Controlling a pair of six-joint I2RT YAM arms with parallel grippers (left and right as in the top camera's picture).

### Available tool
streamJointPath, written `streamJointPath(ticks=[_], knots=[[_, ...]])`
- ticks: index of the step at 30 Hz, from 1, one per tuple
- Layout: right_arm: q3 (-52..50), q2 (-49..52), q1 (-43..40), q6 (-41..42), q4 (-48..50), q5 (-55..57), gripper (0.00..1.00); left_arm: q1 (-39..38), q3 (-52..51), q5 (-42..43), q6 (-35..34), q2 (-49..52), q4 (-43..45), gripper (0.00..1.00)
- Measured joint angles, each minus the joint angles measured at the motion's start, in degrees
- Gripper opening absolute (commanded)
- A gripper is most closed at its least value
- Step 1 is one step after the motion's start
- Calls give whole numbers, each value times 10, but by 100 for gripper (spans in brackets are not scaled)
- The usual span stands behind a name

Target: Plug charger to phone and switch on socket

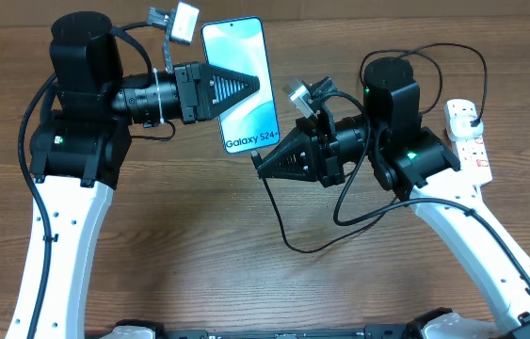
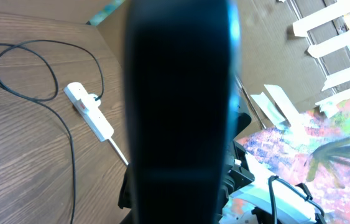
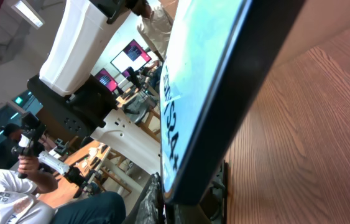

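- Left gripper [image 1: 250, 85] is clamped across the slim rectangular smartphone with the bright blue "Galaxy S24" screen [image 1: 246, 122]. The screen faces my overhead camera, near table centre.
- In the left wrist view the smartphone's dark side [image 2: 181, 112] fills the middle of the frame.
- Right gripper [image 1: 260, 169] sits just beside the smartphone's lower end, jaws closed on the end of the thin black charger cable [image 1: 293, 248]. I can see the connector tip.
- The cable loops across the brown wooden table [image 1: 199, 235] to the white power strip [image 1: 472, 141] at far right, with its plug seated there.
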Motion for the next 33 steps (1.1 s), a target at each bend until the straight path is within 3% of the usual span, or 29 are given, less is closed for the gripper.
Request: streamJointPath(ticks=[33], knots=[[0, 0, 0, 67, 43, 15, 4, 1, 0, -11, -20, 0, -10, 4]])
